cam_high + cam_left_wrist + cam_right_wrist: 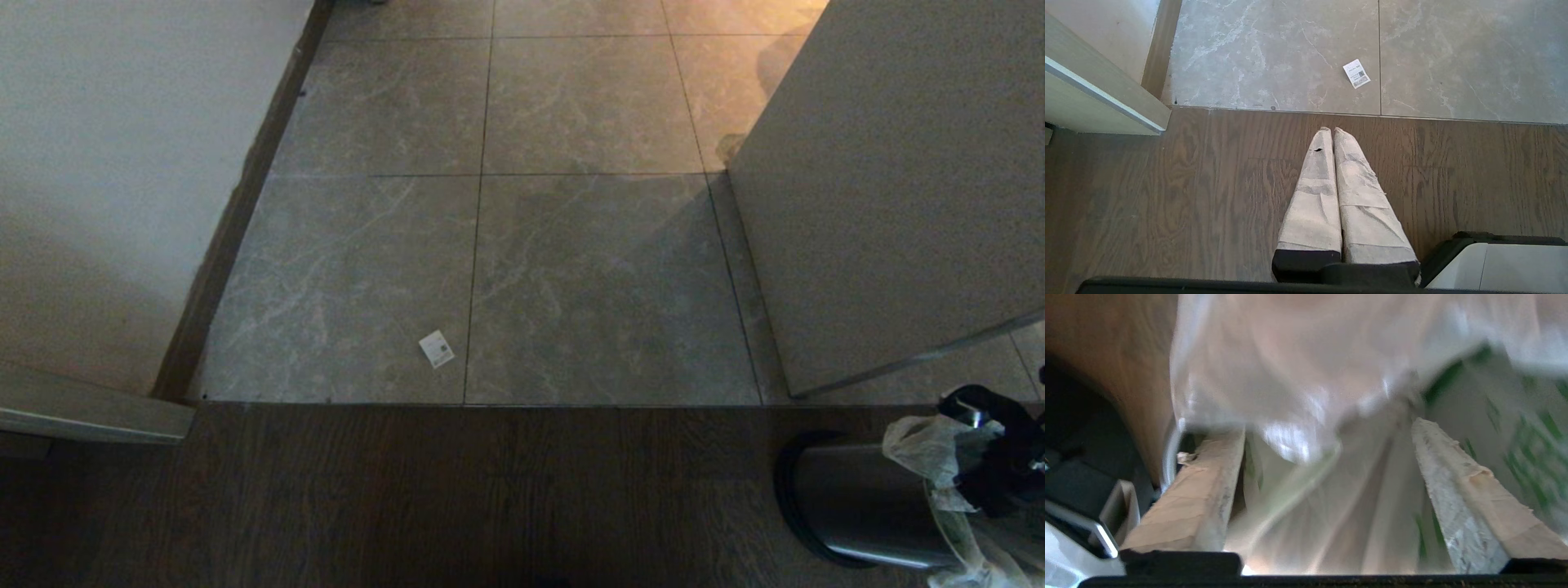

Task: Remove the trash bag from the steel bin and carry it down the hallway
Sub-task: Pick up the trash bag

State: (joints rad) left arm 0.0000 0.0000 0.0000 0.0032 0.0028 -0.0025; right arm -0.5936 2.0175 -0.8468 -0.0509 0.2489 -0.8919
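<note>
On the far left a white wall point(106, 188) with a dark baseboard point(237, 212) runs away from the robot. Beside it, the hallway point(588, 245) of glossy grey marble-look tiles stretches ahead, and a small white paper tag point(437, 349) lies on a tile close to the seam where the tiles meet the dark wood-plank floor point(408, 498) nearest the robot. The left tool point(1329, 131) hangs over the wood planks, its two tape-wrapped fingers point(1314, 196) pressed together and holding nothing. Another white wall point(890, 188) closes the hallway's right side. At the bottom right corner, the steel bin point(857, 502) stands on the wood floor. The trash bag point(927, 449) is in it, its crinkled white plastic bunched over the rim. The right tool point(1327, 433) is at the bag, its fingers point(1208, 490) spread wide apart with the plastic, printed in green, lying loose between them.
</note>
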